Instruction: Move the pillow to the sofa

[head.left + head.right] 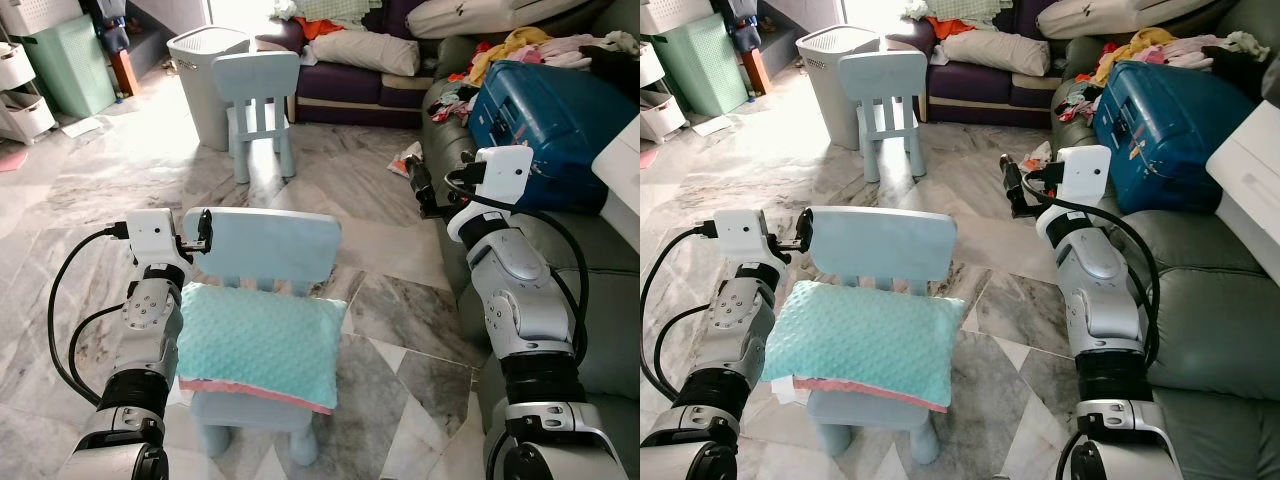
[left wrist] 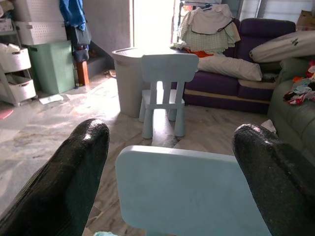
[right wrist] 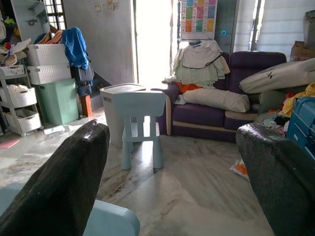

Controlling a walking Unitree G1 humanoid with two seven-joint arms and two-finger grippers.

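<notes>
Both grippers are raised with fingers spread wide: the left gripper (image 1: pixel 205 230) beside the backrest of the small pale-blue plastic chair (image 1: pixel 275 245), the right gripper (image 1: pixel 418 185) out over the marble floor (image 1: pixel 90 190). Between the arms, the soft, dimpled teal pillow (image 1: pixel 260 345) with a pink edge lies flat on the chair's seat, beside the grey-green leather sofa (image 1: pixel 1220 330).

silver jointed arms | white wrist boxes | black cables, black jaws
</notes>
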